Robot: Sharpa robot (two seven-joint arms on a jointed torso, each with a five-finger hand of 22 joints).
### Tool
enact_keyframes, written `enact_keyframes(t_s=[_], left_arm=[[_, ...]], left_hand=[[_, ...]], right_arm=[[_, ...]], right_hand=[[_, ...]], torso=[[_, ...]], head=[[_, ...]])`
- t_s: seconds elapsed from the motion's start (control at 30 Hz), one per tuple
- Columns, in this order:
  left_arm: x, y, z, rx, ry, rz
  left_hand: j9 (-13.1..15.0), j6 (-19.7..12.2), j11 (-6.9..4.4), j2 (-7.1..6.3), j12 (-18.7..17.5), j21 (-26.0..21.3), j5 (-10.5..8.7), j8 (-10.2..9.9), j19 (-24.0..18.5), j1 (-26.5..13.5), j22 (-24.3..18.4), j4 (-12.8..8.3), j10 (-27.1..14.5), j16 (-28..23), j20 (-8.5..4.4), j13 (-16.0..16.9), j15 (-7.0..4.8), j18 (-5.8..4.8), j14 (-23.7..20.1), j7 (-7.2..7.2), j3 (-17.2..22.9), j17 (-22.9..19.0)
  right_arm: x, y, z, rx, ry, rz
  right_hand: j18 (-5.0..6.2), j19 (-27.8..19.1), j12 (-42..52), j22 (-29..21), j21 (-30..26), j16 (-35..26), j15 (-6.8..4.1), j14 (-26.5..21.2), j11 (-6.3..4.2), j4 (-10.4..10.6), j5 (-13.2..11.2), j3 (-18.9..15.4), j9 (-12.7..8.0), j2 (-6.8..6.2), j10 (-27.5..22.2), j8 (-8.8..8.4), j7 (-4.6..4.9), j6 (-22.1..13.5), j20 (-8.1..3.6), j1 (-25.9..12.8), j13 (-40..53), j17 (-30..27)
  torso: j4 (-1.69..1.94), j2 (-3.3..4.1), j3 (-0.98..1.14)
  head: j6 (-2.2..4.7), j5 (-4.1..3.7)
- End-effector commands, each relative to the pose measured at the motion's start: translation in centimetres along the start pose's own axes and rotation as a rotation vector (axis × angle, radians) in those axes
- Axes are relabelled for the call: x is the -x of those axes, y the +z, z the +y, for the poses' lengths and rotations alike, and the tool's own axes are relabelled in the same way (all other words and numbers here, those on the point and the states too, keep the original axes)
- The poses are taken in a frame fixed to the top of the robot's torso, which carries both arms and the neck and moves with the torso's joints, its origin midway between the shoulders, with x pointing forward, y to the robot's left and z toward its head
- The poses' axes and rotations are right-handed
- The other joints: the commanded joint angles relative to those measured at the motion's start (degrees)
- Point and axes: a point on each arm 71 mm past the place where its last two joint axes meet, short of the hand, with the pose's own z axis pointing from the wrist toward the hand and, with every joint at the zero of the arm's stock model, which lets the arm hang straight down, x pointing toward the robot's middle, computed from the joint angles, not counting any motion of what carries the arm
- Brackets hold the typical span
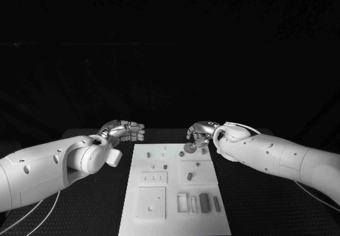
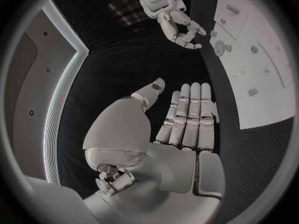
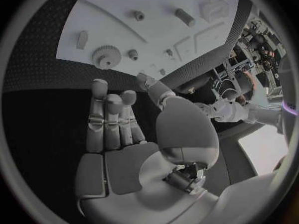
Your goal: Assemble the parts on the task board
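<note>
The fingers (image 3: 109, 119) of the right hand (image 1: 204, 132) are bent and close together with the thumb off to one side, holding nothing; they hover over the far edge of the task board (image 1: 177, 216), at about one o'clock from its middle, just above a small gear (image 3: 104, 57) that lies flat on the white plate. The fingers (image 2: 190, 117) of the left hand (image 1: 124, 131) are extended side by side and empty, poised over the black tabletop (image 1: 262, 206) just off the board's far left corner, near eleven o'clock. By my judgement the step in hand is picking up the gear: the right hand would do best to come down squarely over it, pinching across its rim between thumb and a finger, without knocking the short pegs (image 3: 138, 15) standing close by. The rest of the parts remain on the board: two dark bars (image 1: 205, 202) lying at about five o'clock beside pale frames, and recessed plates toward eight and ten o'clock. Assembly looks barely begun.
</note>
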Motion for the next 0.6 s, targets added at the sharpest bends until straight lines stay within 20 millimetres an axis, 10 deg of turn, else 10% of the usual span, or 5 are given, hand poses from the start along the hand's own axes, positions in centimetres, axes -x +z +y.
enact_keyframes(t_s=[0.03,0.6], left_arm=[[-0.6,-0.1,-0.3,-0.031,0.007,0.022],[-1.5,-0.6,-0.2,-0.033,0.013,0.056]], left_hand=[[-0.11,0.24,0.00,0.00,-0.29,-0.37,0.09,-0.39,0.24,-0.47,-0.06,-0.29,0.33,-0.42,-0.02,-0.08,0.14,-0.73,0.33,0.07,0.07,0.10],[-0.37,0.16,0.27,-0.09,-0.75,-0.68,0.09,-0.66,0.16,-1.16,-0.16,-0.56,0.40,-0.92,0.08,-0.21,0.32,-0.77,0.19,0.38,0.28,0.21]], right_arm=[[-0.1,0.1,0.3,0.005,-0.065,0.004],[-1.1,0.5,1.5,0.028,-0.063,0.032]], right_hand=[[1.24,-0.44,2.34,1.69,4.42,3.07,0.09,0.08,0.09,0.03,0.29,0.57,0.28,-0.18,0.01,-0.42,0.22,-0.03,-0.84,-0.26,2.06,1.01],[1.24,-1.05,5.40,1.53,10.44,7.21,0.18,0.29,0.19,0.03,0.30,1.75,0.94,0.26,0.49,-0.91,0.34,0.04,-2.01,-0.57,4.12,1.64]], torso=[[0.40,1.33,-0.42],[1.18,3.85,-1.17]], head=[[0.18,-0.25],[0.54,-0.93]])
